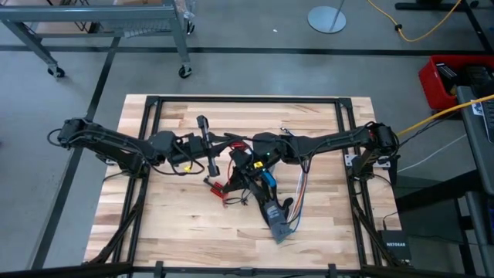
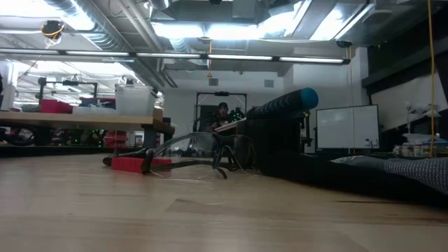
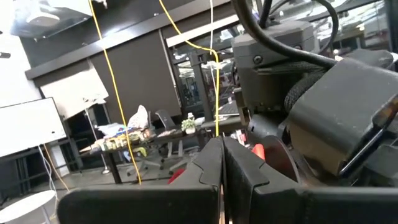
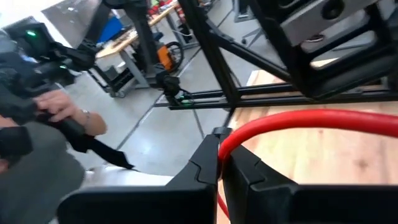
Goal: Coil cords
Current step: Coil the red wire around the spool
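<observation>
Pale wooden tabletop (image 1: 177,224) with a black metal frame is filling the high view, standing on a grey concrete floor; a metal cart on castors (image 1: 116,35) is sitting beyond the far edge and a red bin (image 1: 448,77) is sitting off to the right. Both dark arms are reaching in from opposite sides and meeting near the table's middle.

Clutter is crowding the central area: a grey, flat, oblong object (image 1: 276,218) is lying toward the near edge, multicoloured ribbon wires (image 1: 299,193) are trailing just beside it, and a small blue part (image 1: 268,177) is showing between them. In the low view, a dark bulky mass with a teal-tipped cylinder (image 2: 302,98) is blocking part of the right half.

Left gripper (image 3: 222,163) is sitting beside the right arm's wrist, fingers pressed together with nothing seen between them. Right gripper (image 4: 219,163) is clamping a red cable (image 4: 311,119), which is arching from its closed fingertips across the wood. A person's hand (image 4: 59,109) is showing over the floor beside the table in the right wrist view.

Thin black cord with red clip-like ends (image 1: 220,188) is lying loose on the wood just left of centre, near the grippers; in the low view a flat red clip (image 2: 136,164) is resting on the surface with black loops rising behind it. Not coiled.
</observation>
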Tool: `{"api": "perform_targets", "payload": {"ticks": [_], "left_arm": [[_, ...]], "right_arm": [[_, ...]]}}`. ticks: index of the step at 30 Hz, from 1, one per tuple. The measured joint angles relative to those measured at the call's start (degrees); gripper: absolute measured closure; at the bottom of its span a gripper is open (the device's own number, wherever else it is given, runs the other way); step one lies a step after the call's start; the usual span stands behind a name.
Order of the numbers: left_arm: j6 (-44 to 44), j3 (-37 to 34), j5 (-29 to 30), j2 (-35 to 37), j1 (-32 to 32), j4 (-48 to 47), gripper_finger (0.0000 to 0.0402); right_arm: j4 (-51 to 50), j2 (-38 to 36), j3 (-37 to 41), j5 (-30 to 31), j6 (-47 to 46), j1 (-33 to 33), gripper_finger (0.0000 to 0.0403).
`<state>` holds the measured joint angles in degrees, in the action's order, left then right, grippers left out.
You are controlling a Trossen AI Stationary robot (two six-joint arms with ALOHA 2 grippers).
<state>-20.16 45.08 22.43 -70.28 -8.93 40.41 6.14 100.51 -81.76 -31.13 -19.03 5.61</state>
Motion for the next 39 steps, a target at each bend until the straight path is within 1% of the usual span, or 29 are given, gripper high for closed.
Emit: {"api": "perform_targets", "payload": {"ticks": [3, 12, 15, 17, 21, 25, 28, 31, 34, 36, 39], "left_arm": [[0.17, 0.0, -0.01, 0.43, 0.0, -0.97, 0.0402], [1.71, 0.0, 0.63, 1.04, 0.22, -0.92, 0.0402], [1.7, -0.02, 0.9, 2.55, 0.5, -0.91, 0.0402], [1.48, -0.02, 1.4, 3.7, 0.5, -0.99, 0.0402], [0.7, -0.02, 3.11, 6.8, 0.42, -3.87, 0.0402], [2.28, -0.02, 3.77, 9.16, 0.42, -7.42, 0.0402], [2.36, -0.02, 3.83, 9.82, 0.39, -7.41, 0.0402], [1.65, -0.02, 3.86, 10.06, 0.39, -7.31, 0.0402], [0.5, -0.02, 5.3, 10.35, 0.39, -7.32, 0.0402], [-0.1, -0.02, 6.81, 10.87, 0.38, -7.46, 0.0402], [-0.29, -0.02, 7.51, 11.99, 0.35, -9.23, 0.0402]], "right_arm": [[0.83, 0.0, 0.0, -1.99, -1.52, 0.0, 0.0396], [1.17, 0.0, -0.02, -1.99, -2.09, 0.0, 0.0396], [1.19, 0.0, -0.02, -1.97, -2.09, 0.0, 0.0385], [1.19, 0.0, -0.02, -1.39, -2.15, 0.0, 0.037], [1.16, 0.0, -0.04, 3.3, -2.11, 0.02, 0.0329], [1.08, 0.0, -0.04, 8.03, -2.07, 0.0, 0.0276], [1.01, 0.0, -0.04, 11.96, -1.84, 0.0, 0.0235], [0.9, 0.0, -0.04, 13.95, -1.53, 0.0, 0.0202], [-0.15, 0.0, -0.04, 15.18, -1.53, -0.41, 0.0181], [-1.52, 0.0, -0.07, 15.81, -1.52, -0.82, 0.0176], [-4.18, 0.0, -0.07, 16.11, -1.56, -1.5, 0.0174]]}}
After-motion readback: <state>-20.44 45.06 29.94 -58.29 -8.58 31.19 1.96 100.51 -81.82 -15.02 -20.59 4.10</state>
